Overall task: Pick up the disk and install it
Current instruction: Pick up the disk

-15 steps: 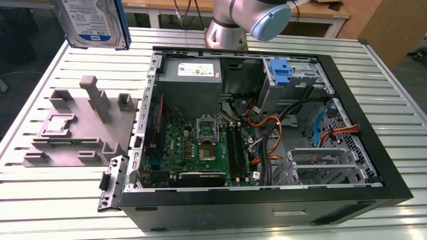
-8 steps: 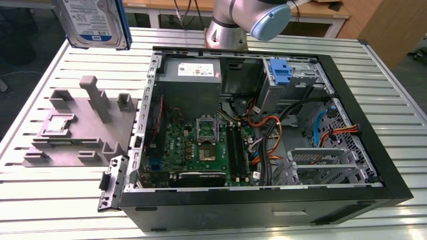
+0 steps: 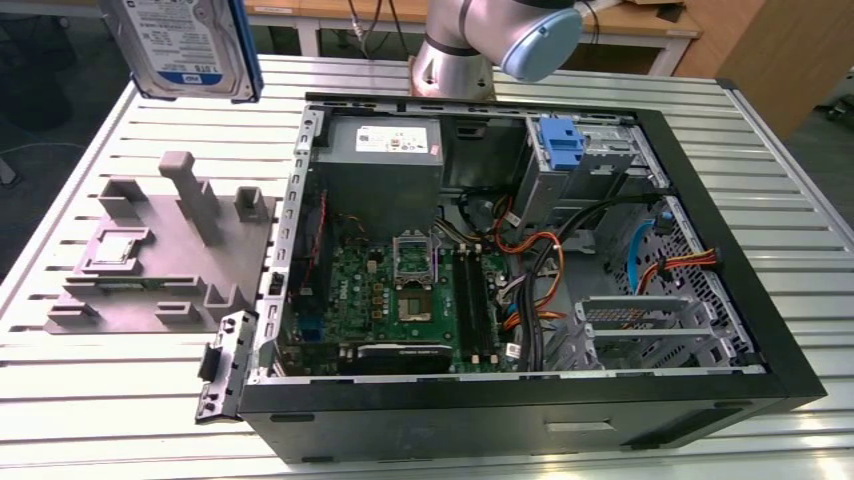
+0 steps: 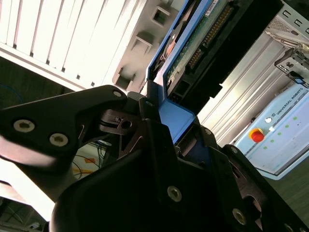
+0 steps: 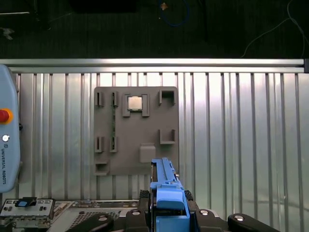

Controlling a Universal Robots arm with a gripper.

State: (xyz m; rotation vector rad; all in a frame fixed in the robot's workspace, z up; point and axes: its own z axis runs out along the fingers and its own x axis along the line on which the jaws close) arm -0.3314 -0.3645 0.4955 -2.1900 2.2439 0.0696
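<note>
One disk [image 3: 184, 45] pinched in the pincer [image 5: 167, 197], above grey holder block [image 3: 154, 250], open computer case [image 3: 787, 330] beside it

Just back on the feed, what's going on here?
The arm's tool is clamped on the flat silver hard drive in its blue plastic carrier, holding it in the air over the grey plastic holder block. The open black computer case sits at the exterior view's right, and the drive is not installed in it.
</note>
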